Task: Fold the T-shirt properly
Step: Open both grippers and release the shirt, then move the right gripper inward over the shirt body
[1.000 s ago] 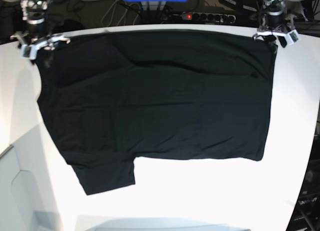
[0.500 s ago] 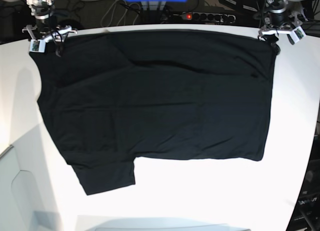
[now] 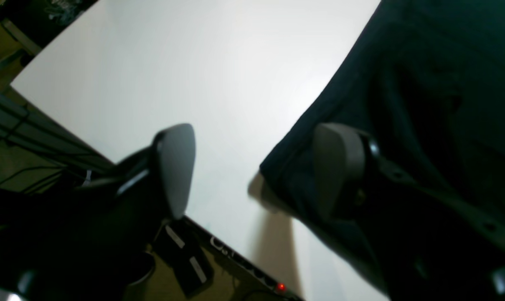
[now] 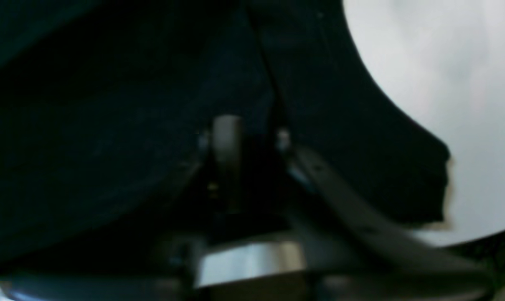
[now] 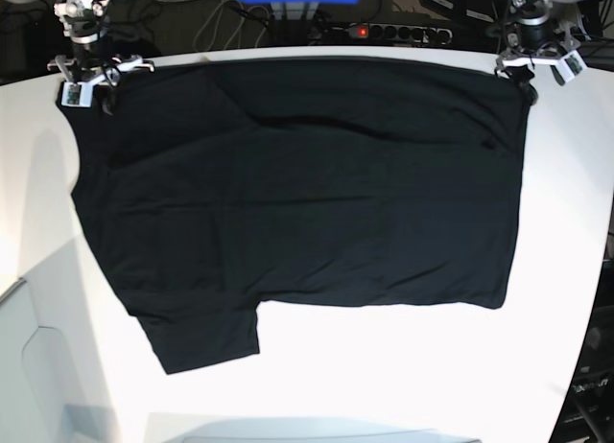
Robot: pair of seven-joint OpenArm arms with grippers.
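While matte and black, the T-shirt [image 5: 307,194] lies mostly smooth.

Left hand [image 3: 252,171] splayed wide at far corner, right hand [image 4: 246,138] pinched closed at opposite far corner

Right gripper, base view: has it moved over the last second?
Yes. The right gripper has shifted toward the far table edge and slightly inward along it, ending over the T-shirt corner.
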